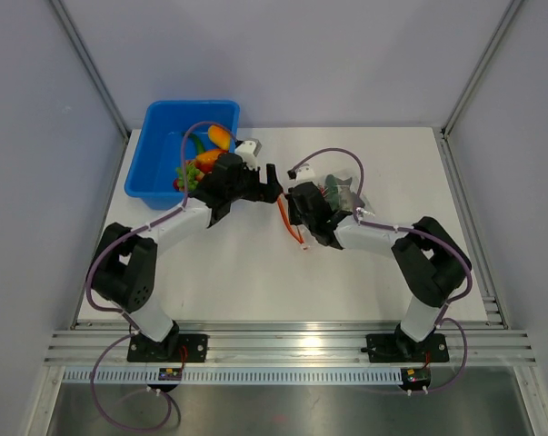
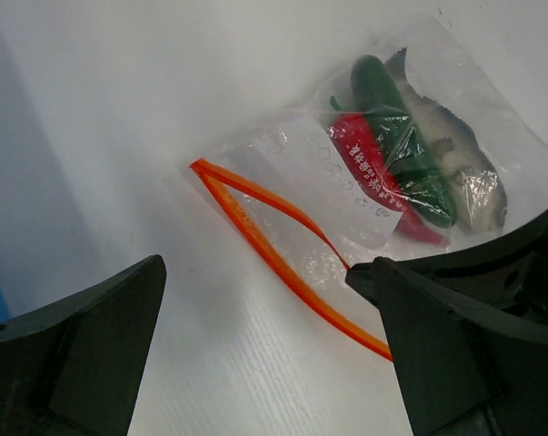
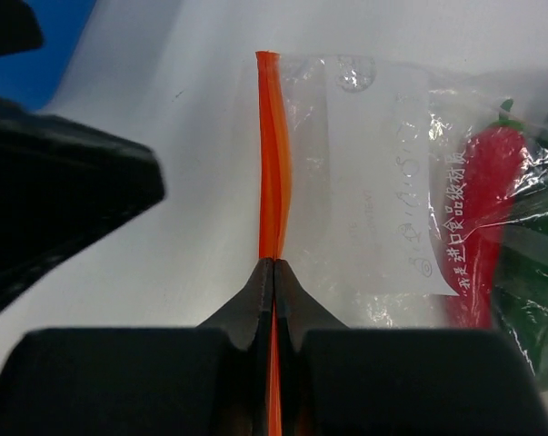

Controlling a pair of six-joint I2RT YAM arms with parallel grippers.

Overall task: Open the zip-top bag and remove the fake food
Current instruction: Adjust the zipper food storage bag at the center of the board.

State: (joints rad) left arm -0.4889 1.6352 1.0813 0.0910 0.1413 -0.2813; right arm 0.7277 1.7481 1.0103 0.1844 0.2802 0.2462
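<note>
Thin, crinkly and light, the zip-top bag (image 2: 346, 173) lies on the table (image 1: 255, 282), nearer its far edge, fake food (image 2: 410, 159) bunched inside. Its stiffer orange zip strip (image 3: 274, 154) looks the surest hold: the right gripper (image 3: 274, 265) clamps it, the left gripper (image 2: 255, 282) gapes alongside.

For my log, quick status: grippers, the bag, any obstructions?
Right gripper shut on zip-top bag, at orange strip. Left gripper open, beside it. Fake food inside bag. Nothing in the way.

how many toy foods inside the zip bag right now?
3 visible: red chili next to the white label, dark green vegetable alongside it, grey fish at the far edge of the bag. Others could be hidden underneath.
</note>
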